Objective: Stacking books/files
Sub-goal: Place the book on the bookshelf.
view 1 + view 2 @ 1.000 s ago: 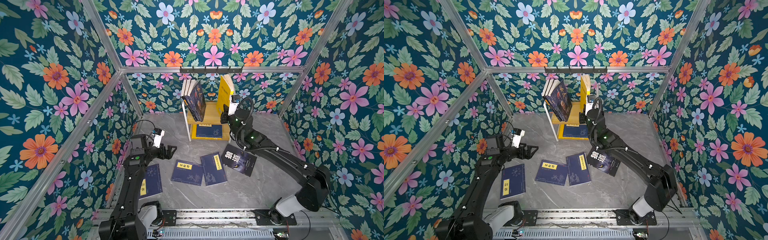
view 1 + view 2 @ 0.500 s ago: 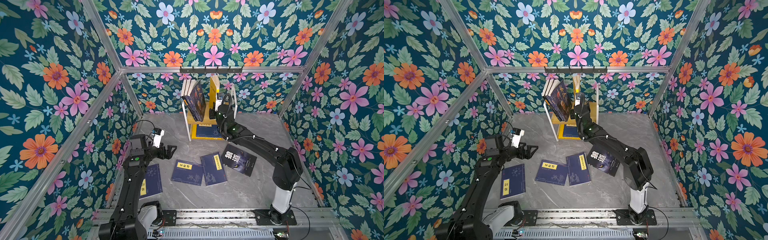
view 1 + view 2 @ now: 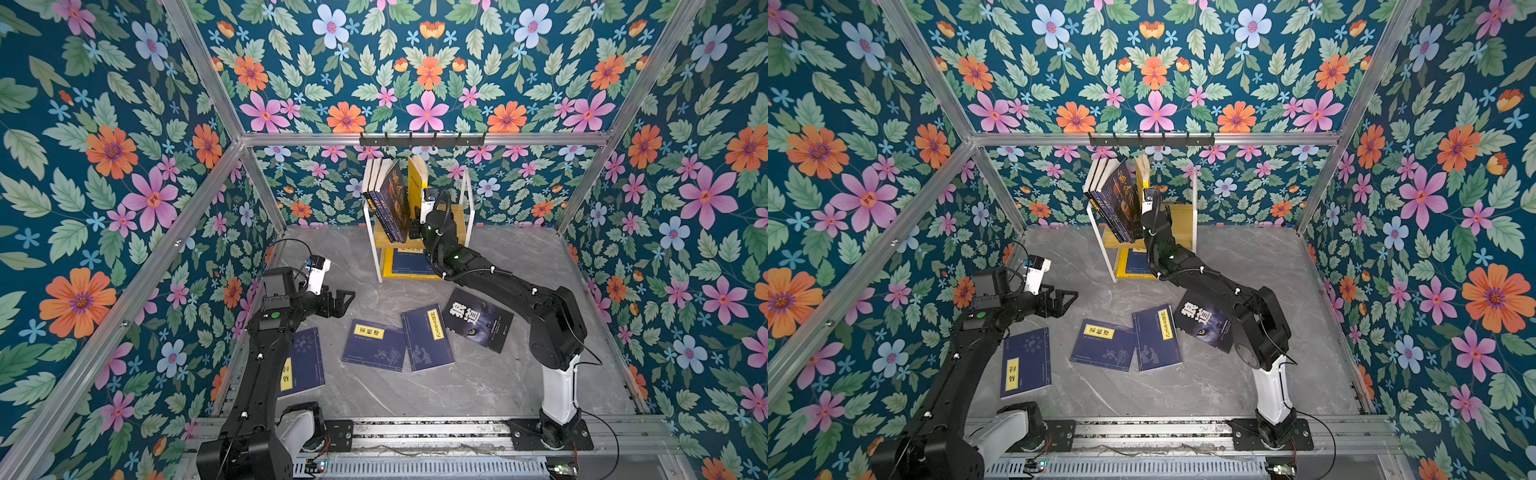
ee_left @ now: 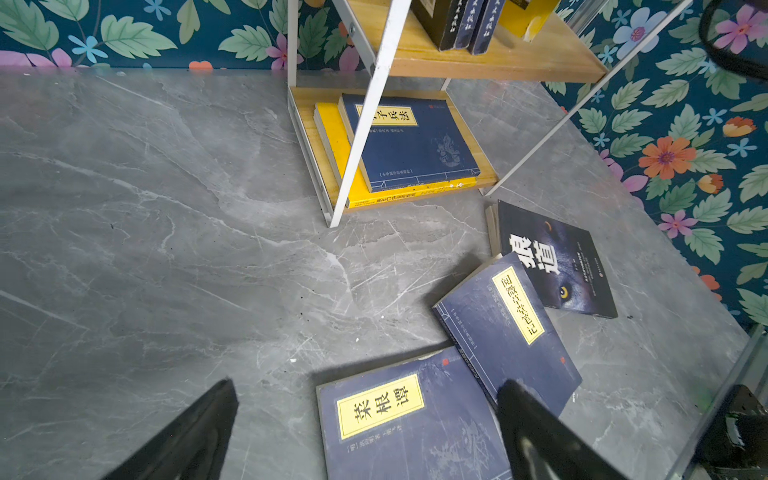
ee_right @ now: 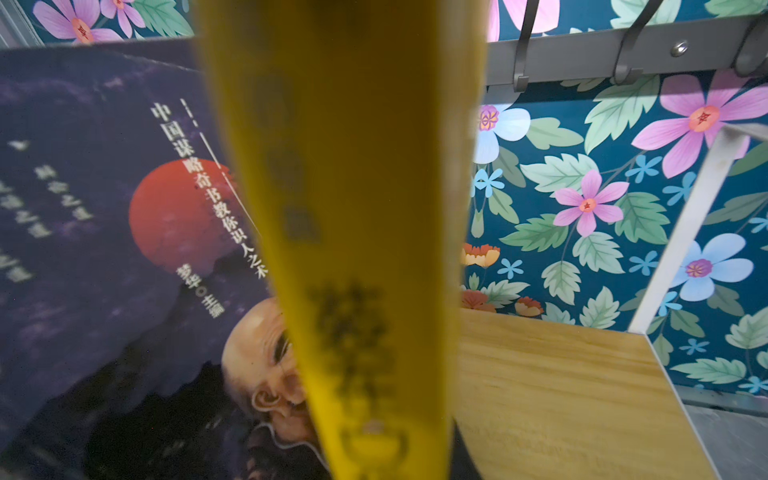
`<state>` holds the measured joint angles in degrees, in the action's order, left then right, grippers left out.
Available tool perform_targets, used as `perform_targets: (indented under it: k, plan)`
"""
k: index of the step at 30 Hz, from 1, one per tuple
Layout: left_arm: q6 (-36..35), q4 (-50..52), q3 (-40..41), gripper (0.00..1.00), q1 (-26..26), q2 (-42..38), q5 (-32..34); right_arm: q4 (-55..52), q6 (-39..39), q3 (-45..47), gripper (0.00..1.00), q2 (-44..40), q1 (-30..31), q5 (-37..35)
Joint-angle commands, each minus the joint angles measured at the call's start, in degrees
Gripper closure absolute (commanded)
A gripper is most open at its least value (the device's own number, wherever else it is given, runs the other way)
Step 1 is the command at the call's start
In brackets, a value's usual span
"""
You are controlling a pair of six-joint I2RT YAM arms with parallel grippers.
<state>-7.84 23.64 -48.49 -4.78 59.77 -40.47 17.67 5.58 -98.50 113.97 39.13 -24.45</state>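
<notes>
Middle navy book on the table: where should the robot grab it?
Grip the middle navy book by its long edge nearest the left end effector, coming from that side: that edge faces open table, so it's probably easier to reach.

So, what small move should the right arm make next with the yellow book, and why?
Probably ease the yellow book sideways against the leaning navy books, then release. The right end effector holds it upright over the upper shelf, and a gap shows between it and them.
</notes>
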Motion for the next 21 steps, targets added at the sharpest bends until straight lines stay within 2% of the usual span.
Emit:
perform_targets:
  k: [1, 7, 16, 21]
  plan:
    - [-0.8, -1.1, 0.2, 0.00, 0.1, 0.0, -0.3, 2.8, 1.2, -0.5, 0.94, 0.4, 0.7, 2.7]
    - [-0.7, -0.9, 0.0, 0.00, 0.0, -0.3, -0.6, 3.4, -0.9, 0.2, 0.73, 1.0, 0.9, 4.9]
    - [-0.6, -0.3, -0.3, 0.00, 0.1, -0.5, -0.9, 7.3, -0.9, 7.4, 0.65, -2.3, 0.6, 5.6]
    - [-0.5, -0.3, -0.3, 0.00, 0.1, -0.8, -0.8, 7.6, -1.5, 11.3, 0.61, -5.3, 0.5, 8.4]
